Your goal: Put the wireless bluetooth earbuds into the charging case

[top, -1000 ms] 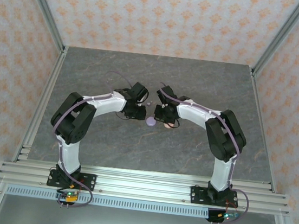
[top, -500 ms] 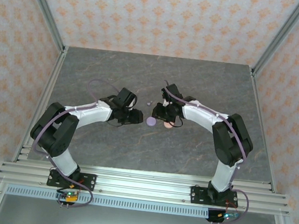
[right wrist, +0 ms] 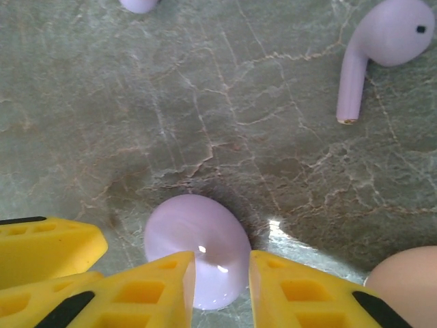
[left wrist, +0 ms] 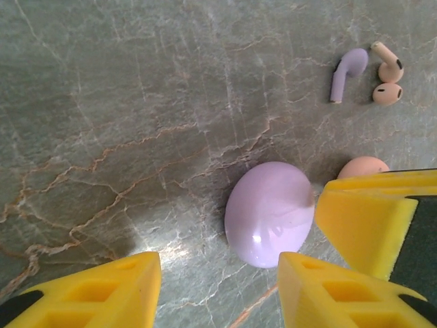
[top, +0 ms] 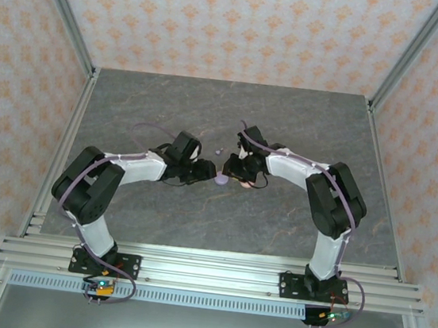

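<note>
The closed pale purple round charging case [top: 221, 180] lies flat on the grey table, with a peach case [top: 246, 185] just to its right. My left gripper [left wrist: 218, 294] is open; the purple case [left wrist: 270, 213] lies just ahead of its right finger. My right gripper [right wrist: 222, 290] hangs over the near edge of the purple case [right wrist: 198, 242], jaws a little apart and narrower than the case. One purple earbud [left wrist: 347, 74] and two peach earbuds [left wrist: 389, 66] lie beyond the cases. The purple earbud [right wrist: 382, 41] is also in the right wrist view.
Both grippers meet over the middle of the table [top: 170, 102], fingers almost touching. The right gripper's yellow finger [left wrist: 369, 219] crowds the case's right side. Another small purple piece [right wrist: 138, 4] lies at the far edge. Metal frame posts [top: 64, 153] and patterned walls border the table.
The left gripper pulled back toward the left, opened, then came forward to the purple case. The right gripper's jaws parted slightly and stayed over the case.
</note>
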You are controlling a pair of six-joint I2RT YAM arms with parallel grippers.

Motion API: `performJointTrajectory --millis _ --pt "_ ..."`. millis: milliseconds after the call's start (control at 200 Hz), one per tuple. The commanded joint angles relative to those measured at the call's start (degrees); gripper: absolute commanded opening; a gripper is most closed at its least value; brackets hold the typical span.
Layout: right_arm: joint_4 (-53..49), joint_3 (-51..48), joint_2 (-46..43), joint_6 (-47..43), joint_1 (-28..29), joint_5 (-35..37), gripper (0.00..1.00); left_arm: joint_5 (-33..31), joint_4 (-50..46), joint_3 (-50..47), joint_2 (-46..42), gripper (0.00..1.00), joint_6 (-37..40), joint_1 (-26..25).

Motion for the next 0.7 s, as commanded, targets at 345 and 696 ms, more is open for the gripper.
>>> performJointTrajectory --millis 345,696 --pt "2.5 -0.8 1.8 2.4 -0.6 -1.3 0.24 2.6 6.5 -0.7 4.5 0.47 -3.9 -0.7" --pt "3.2 -1.7 2.3 3.3 -0.6 -1.7 0.2 4.1 11.9 -1.1 7.2 0.46 -7.4 -1.7"
